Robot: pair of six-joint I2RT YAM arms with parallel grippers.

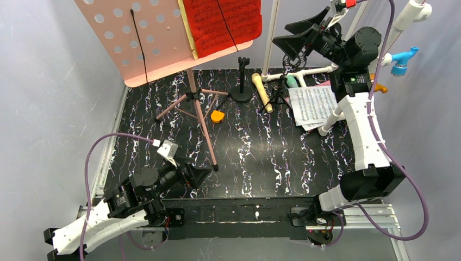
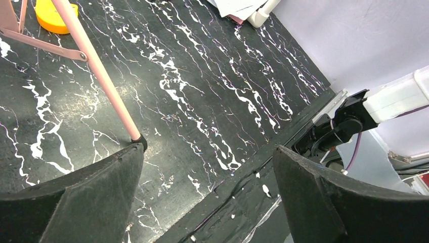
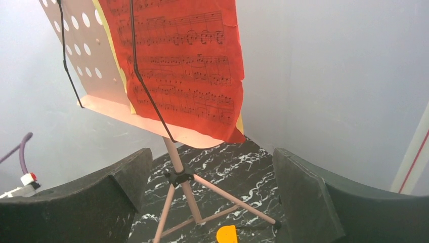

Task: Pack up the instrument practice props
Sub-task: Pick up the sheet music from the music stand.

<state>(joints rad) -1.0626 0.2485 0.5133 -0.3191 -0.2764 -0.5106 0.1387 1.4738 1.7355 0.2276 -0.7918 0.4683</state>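
Risk seen from above: the board (image 1: 147, 38) stands tall on thin legs (image 1: 198, 114), so a nudge from either arm could topple it. The red sheet (image 1: 223, 24) sits on the board's right half. The beige mic (image 1: 262, 91), teal mic (image 1: 292, 81) and white sheets (image 1: 312, 104) lie right of the board. The left gripper (image 1: 197, 175), jaws apart, is near the board's front foot. The right gripper (image 1: 296, 35), jaws apart, hangs right of the board's top.

Left wrist: the foot sits just by one finger, and a sideways sweep could kick it.

Right wrist: a wire (image 3: 146, 86) crosses the red sheet, so a straight pull may tear it. Music staves show, but no words or brand are readable.
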